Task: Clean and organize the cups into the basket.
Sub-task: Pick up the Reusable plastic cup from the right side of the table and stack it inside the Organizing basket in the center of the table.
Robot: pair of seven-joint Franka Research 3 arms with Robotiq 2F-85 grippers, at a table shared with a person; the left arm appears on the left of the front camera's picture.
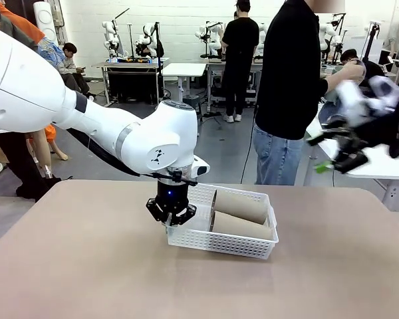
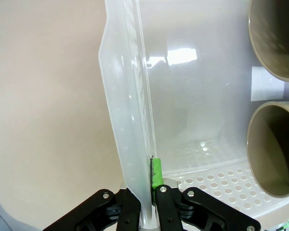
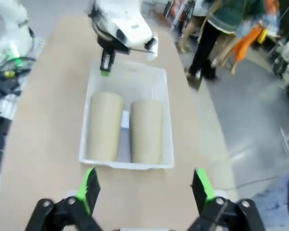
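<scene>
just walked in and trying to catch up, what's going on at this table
The left gripper is shut on the wall of the white basket at one short end, on the table. A far taupe cup and a near taupe cup lie on their sides in the basket, side by side. The right gripper hangs open above the table, holding nothing. A person stands at the far side.

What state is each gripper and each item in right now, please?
Left gripper: shut on the basket at its end wall.
Right gripper: open, holding nothing.
Basket: on the table, gripped at one end.
Far cup: on its side in the basket.
Near cup: on its side beside the far cup.
</scene>
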